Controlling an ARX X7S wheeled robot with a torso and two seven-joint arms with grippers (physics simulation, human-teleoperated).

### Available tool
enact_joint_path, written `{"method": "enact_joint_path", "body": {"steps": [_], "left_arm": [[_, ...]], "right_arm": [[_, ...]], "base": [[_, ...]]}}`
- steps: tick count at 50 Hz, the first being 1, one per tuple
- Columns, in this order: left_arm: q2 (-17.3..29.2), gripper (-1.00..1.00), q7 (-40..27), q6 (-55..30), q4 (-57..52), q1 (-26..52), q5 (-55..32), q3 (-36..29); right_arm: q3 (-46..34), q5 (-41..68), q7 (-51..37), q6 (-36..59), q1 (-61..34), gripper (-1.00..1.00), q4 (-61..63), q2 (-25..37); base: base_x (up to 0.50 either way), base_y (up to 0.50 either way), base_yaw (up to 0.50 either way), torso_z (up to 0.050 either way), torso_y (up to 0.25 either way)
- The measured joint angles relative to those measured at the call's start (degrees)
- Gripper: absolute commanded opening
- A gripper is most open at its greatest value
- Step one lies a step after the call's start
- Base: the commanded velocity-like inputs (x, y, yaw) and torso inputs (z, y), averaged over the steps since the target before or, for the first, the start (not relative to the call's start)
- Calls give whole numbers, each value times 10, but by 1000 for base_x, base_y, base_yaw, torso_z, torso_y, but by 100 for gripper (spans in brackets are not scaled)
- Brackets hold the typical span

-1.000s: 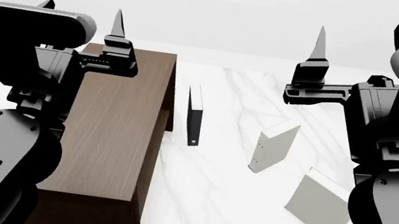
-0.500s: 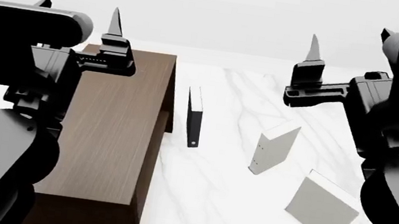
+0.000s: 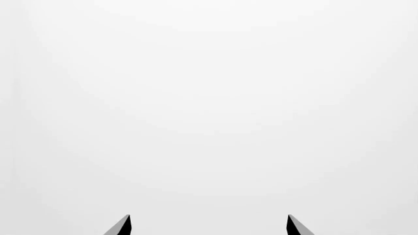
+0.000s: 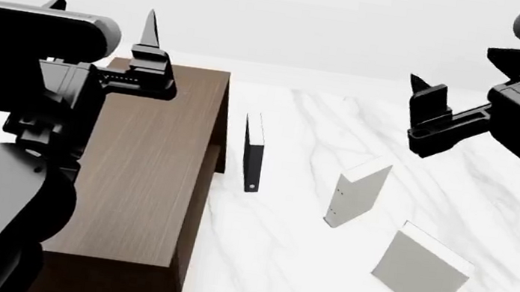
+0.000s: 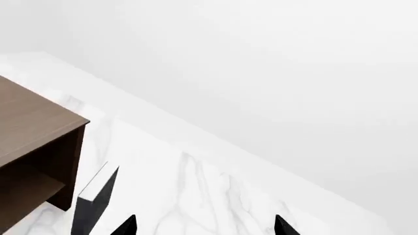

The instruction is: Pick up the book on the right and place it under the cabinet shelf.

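Your bench (image 4: pixel 302 287) is a white marbled surface carrying everything in view. The largest item on it is the dark brown cabinet (image 4: pixel 151 169), standing at the left of the head view; its open side faces the books. In the right wrist view you can see the cabinet shelf (image 5: pixel 26 188) as a horizontal board inside the opening, with open space below it.

Three books stand between you and that opening. The book (image 4: pixel 418 270), thin, broad and pale grey-white, stands tilted at the near right of the bench, well apart from the cabinet. The thicker white book (image 4: pixel 355 192) with small dark dots on its spine stands upright just beyond it, on the line towards the cabinet. The black book (image 4: pixel 253 151) stands upright nearest the cabinet, just beside its open side.

Your left hand (image 4: pixel 105 24) hangs above the cabinet top, fingers spread wide, holding nothing. Your right hand (image 4: pixel 425 115) hangs high over the bench's right side, clear of all three books; its fingers are likewise spread and empty.
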State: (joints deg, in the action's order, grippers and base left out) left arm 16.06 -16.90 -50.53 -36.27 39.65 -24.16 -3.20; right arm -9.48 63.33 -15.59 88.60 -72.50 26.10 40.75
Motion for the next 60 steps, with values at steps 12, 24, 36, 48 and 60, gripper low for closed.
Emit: {"method": "enact_joint_path", "body": {"steps": [12,24,36,48,60], "left_arm": [[2,100,-7,-33,-15,19,-19,7],[1,100,-19,-133,-31,111,-69,34],[2,100,-24,-198,-20,190,-100,45],[3,100,-30,-232,-22,226,-119,53],[6,100,-36,-244,-30,234,-129,56]], "right_arm": [[-88,108,-4,-15,-70,100,-90,82],[-151,101,39,-44,-77,100,-117,131],[-191,89,74,-64,-63,100,-122,161],[-218,89,111,-71,-51,100,-134,172],[-258,71,157,-79,-38,100,-139,182]], "base": [[0,0,0,0,0],[0,0,0,0,0],[0,0,0,0,0],[0,0,0,0,0],[0,0,0,0,0]]}}
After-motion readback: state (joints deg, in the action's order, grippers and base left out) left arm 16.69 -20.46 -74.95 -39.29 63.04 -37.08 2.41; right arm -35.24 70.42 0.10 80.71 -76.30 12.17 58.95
